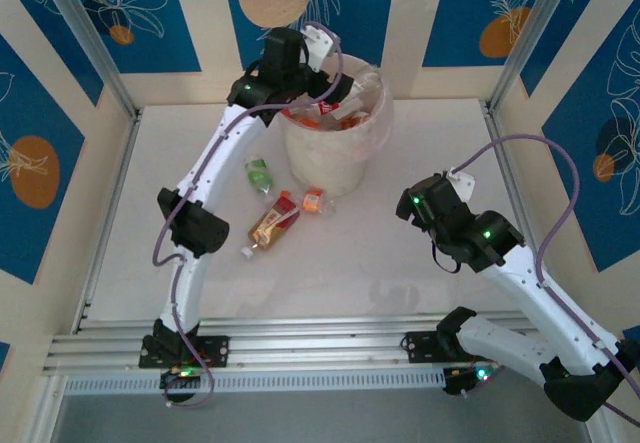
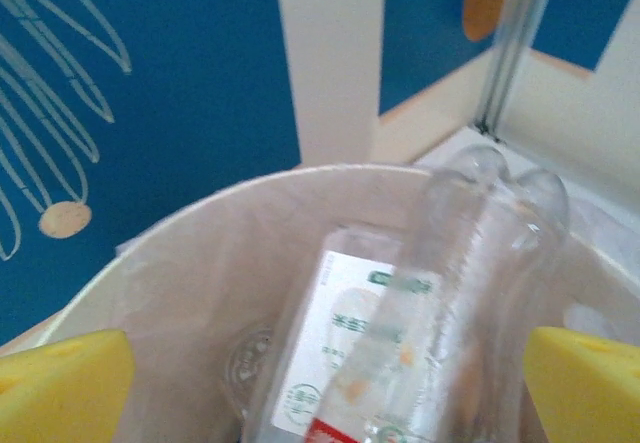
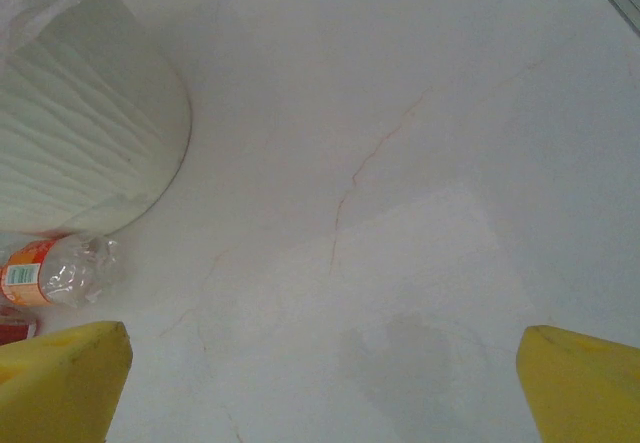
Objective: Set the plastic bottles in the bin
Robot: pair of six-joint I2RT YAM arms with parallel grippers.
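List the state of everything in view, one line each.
bin, upright, holding bottles
left gripper, open, over the bin
right gripper, open, over bare table
clear bottle, in the bin, ungripped
green-label bottle, lying on the table
large orange-label bottle, lying on the table
small orange bottle, lying on the table

Left wrist view: the clear plastic bottle [image 2: 470, 263] in the tall round cream-white bin [image 2: 180, 253] is blurred and cut off by the bottom edge. Print on the white-labelled bottle [image 2: 335, 343] beneath it is unreadable. Yellow pads [image 2: 60, 388] of the left claw [image 2: 322, 393] are cropped at both bottom corners. Top view: the left claw covers the bin's far-left rim. Right wrist view: the orange-labelled clear bottle [image 3: 55, 273] is cut by the left edge. The red item [image 3: 10, 325] beside it cannot be identified.
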